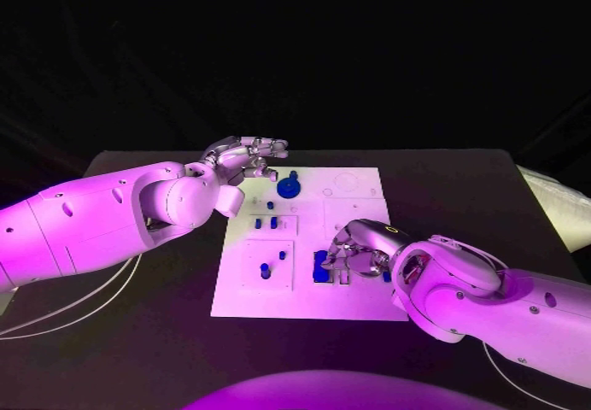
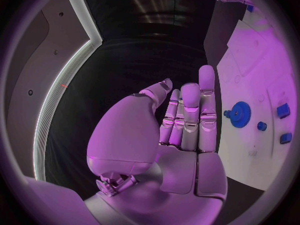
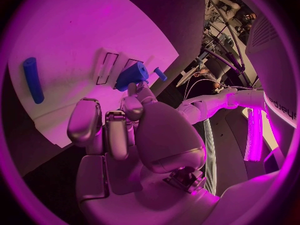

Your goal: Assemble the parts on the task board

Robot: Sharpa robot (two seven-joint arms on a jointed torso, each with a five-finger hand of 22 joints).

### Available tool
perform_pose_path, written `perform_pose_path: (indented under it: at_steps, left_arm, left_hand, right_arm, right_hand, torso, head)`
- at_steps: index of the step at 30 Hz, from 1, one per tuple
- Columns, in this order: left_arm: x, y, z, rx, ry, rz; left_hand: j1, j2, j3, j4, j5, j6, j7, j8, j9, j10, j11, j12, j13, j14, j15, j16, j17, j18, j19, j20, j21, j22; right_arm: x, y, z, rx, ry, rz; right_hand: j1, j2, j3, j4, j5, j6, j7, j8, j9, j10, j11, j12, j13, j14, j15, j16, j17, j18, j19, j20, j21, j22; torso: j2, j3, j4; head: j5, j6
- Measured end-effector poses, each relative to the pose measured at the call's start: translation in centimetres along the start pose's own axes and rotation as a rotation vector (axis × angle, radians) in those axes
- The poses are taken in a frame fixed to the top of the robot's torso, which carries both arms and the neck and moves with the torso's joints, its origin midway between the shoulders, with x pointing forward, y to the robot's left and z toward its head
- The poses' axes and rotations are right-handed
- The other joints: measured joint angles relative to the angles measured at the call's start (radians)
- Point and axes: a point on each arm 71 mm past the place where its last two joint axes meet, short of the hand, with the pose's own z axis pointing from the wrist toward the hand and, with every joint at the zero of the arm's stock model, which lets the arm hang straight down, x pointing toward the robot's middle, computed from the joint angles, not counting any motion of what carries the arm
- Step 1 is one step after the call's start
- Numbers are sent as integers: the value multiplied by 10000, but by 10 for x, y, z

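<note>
White task board [image 1: 357, 303] carries a blue part [image 3: 131, 75] at the fingertips of the right robot hand [image 1: 357, 252].

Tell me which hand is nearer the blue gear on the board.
Left. The left hand hovers just beyond the board's far left corner, a short way from the blue gear. The right hand is down at the task board's near half, among other blue parts, clearly farther from it.
</note>
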Motion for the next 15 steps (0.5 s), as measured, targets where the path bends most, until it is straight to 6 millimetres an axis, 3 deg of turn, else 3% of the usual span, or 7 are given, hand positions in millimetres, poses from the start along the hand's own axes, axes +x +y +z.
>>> perform_pose_path:
  at_steps: [7,15]
  left_arm:
    - [-1,0,0,-9,-11,2]
    - [-1,0,0,-20,-20,4]
  left_hand:
    - [0,0,0,0,0,0,0,0,0,0,0,0,0,0,0,0,1,0,0,0,0,0]
    - [0,0,0,0,0,0,0,0,0,0,0,0,1,0,0,0,1,0,0,0,0,1]
  right_arm:
    - [1,-2,-4,-92,-200,82]
    - [-2,3,-9,-481,-419,240]
  right_hand:
    - [-4,-4,2,-2,-41,27,15,0,0,13,13,-2,49,2,2,9,-1,4,0,0,4,48]
    - [-188,-187,-31,31,-40,66,5,0,0,49,49,74,77,2,3,51,-1,10,37,-37,41,109]
  torso:
    - [0,6,-6]
    - [2,12,-7]
  head:
    - [6,-2]
    - [7,-2]
